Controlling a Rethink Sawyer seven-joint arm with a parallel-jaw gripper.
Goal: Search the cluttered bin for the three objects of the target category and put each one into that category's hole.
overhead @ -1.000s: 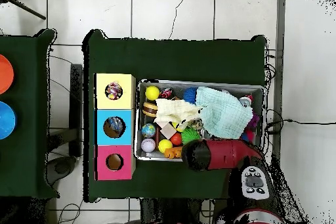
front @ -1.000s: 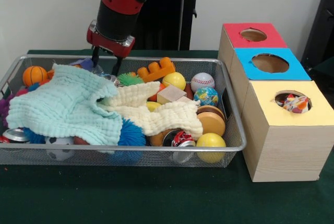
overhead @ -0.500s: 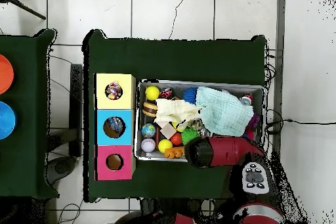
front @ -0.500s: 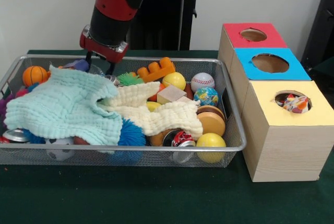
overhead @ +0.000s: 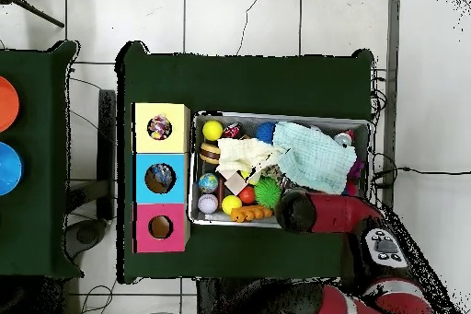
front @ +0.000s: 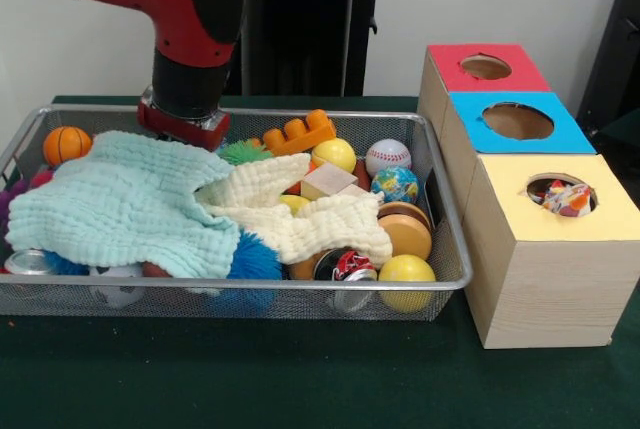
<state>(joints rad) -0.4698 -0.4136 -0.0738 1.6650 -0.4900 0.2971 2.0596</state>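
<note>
We see one printed cloth ball (front: 566,198) lying inside the hole (front: 560,192) of the yellow-topped box (front: 545,259); overhead it shows as a patterned patch (overhead: 160,127) within that opening. No writing on it can be read. The wire basket (front: 300,289) stands just beside the box, at its 9 o'clock in the front view. In the basket a mint towel (front: 120,204) and a cream towel (front: 300,211) cover much of the clutter; around them we see a baseball (front: 387,157), a globe-printed ball (front: 396,185), a yellow ball (front: 406,271) and an orange toy (front: 297,134). A red-and-black can (front: 345,266) carries markings too small to read. The gripper (front: 183,121) sits low at the basket's far rim, at 10 o'clock from the cream towel, well apart from the cloth ball; its fingers are hidden, so we cannot tell their state.
</note>
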